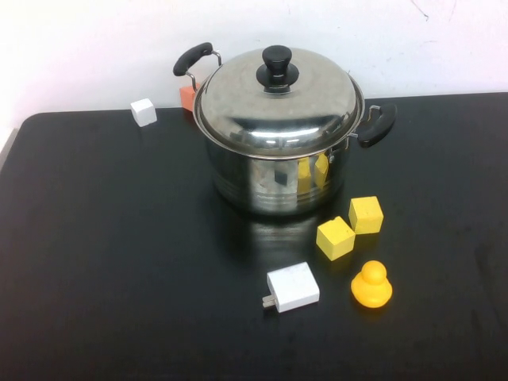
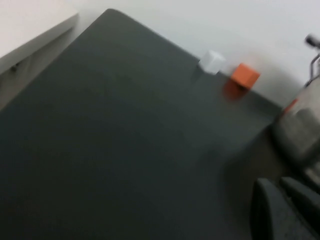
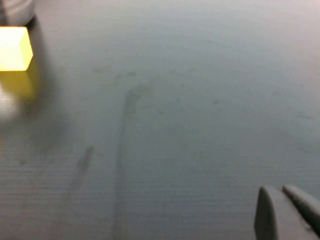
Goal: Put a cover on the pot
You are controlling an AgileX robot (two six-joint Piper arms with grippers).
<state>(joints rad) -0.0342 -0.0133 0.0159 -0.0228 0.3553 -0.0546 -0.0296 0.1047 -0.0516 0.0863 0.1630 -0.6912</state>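
Observation:
The big shiny steel pot (image 1: 278,178) with two black loop handles stands at the back middle of the black table (image 1: 119,262). The domed steel lid (image 1: 278,107) with a black knob (image 1: 277,67) sits on top of it, closing it. Neither arm shows in the high view. My left gripper (image 2: 276,183) is shut and empty, high over the table to the pot's left; the pot's side (image 2: 300,135) shows at that view's edge. My right gripper (image 3: 278,190) is shut and empty over bare table.
Two yellow cubes (image 1: 335,237) (image 1: 366,214), a yellow duck (image 1: 371,284) and a white charger plug (image 1: 292,287) lie in front of the pot. A white cube (image 1: 144,112) and an orange block (image 1: 187,97) sit at the back left. One yellow cube (image 3: 14,48) shows in the right wrist view.

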